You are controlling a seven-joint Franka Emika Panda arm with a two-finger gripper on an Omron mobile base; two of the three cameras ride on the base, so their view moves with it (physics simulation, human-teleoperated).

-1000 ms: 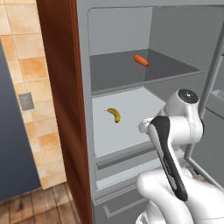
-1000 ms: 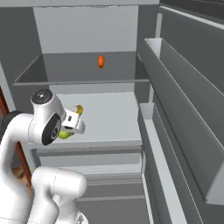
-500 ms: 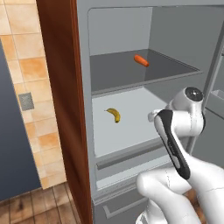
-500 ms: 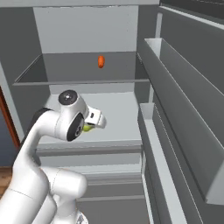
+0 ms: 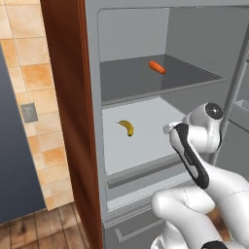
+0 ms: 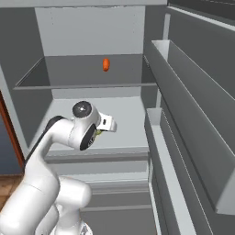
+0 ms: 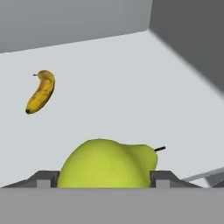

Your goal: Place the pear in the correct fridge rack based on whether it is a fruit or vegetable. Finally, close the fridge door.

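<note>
The yellow-green pear [image 7: 107, 164] sits between my gripper's [image 7: 103, 178] two finger tips, which are shut on it. It hangs just above the white fridge rack [image 7: 131, 87], near that rack's right front part. In the right base view a sliver of the pear [image 6: 97, 134] peeks out under the hand. A banana [image 7: 40, 92] lies on the same rack, further in and to the left. The fridge door [image 6: 193, 96] stands open on the right, its inner bins facing the arm.
An orange carrot [image 5: 157, 67] lies on the darker grey shelf [image 5: 146, 80] above the white rack [image 5: 146, 138]. The fridge's right inner wall [image 7: 192, 39] is close beside the hand. A brown cabinet side [image 5: 68, 121] and a tiled wall stand left of the fridge.
The arm has swung right and deeper into the fridge with the pear still held, keeping it over the white rack. The banana and carrot have not moved.
</note>
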